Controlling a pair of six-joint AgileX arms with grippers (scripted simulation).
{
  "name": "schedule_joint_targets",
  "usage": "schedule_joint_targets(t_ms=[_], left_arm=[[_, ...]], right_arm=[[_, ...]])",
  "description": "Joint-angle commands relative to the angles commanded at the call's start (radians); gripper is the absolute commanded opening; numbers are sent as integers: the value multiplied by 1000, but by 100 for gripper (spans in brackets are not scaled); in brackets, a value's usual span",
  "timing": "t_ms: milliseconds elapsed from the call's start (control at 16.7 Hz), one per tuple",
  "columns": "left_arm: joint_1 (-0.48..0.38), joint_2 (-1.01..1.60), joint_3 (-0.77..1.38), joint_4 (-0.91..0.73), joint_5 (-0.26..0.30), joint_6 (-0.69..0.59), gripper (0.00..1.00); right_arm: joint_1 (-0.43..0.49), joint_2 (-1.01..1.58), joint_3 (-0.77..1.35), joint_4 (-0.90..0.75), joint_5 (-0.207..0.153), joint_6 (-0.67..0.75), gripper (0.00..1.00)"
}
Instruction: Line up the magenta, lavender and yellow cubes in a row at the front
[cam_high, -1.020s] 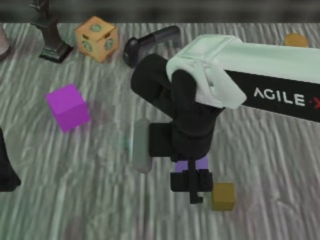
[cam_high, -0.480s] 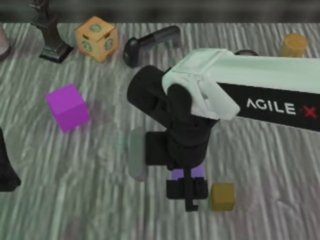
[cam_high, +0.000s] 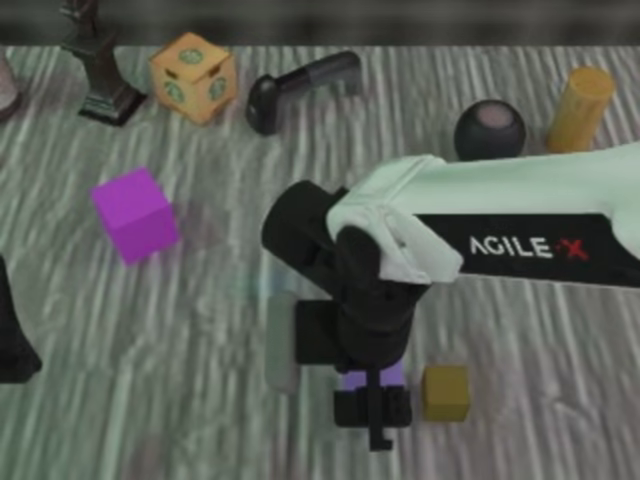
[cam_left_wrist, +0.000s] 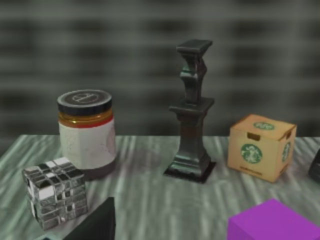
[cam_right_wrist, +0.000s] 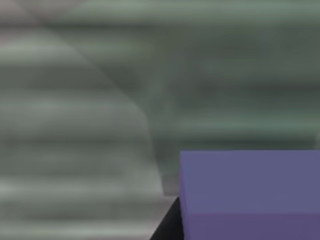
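Sitting near the table's (cam_high: 560, 400) far-left corner: a glass jar (cam_left_wrist: 87, 131) with a black lid and white label, filled with an amber-coloured content showing as a band under the lid; label writing too small to read. Standing just beside it, nearer the left edge: a mirrored silver puzzle cube (cam_left_wrist: 55, 197). Resting along the far edge: a dark tall statuette (cam_high: 98, 60), an orange cardboard cube (cam_high: 193, 76) bearing green round logo marks, unreadable as text, a black handheld scanner-like device (cam_high: 298, 86), a black sphere (cam_high: 489, 130) and a tall yellow-orange cylinder (cam_high: 579, 108). Lying toward the left side, well apart from the rest: a large bright magenta matte cube (cam_high: 135, 214), its corner also showing in the left wrist view. Reaching in from the right edge: the right arm, white shell reading "AGILE X" in white and red lettering, with the right gripper (cam_high: 372, 408) pointing down close to the front edge. Gripping, between clenched jaws: a mid-sized pale lavender matte cube (cam_high: 375, 379), peeking out beneath the wrist and filling a corner of the right wrist view; impossible to tell whether touching the table. Sitting just beside it toward the right, near the front edge: a small dull mustard-yellow matte cube (cam_high: 445, 392). Waiting at the left edge: the left arm, only a dark part showing; left gripper jaws impossible to judge.
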Motion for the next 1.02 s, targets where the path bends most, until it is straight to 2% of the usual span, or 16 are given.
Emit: schedule_joint_targets(t_ms=[120,900,1020], left_arm=[[0,0,0,0,0,0,100],[0,0,0,0,0,0,100],[0,0,0,0,0,0,100]], right_arm=[[0,0,0,0,0,0,0],[0,0,0,0,0,0,98],[0,0,0,0,0,0,100]])
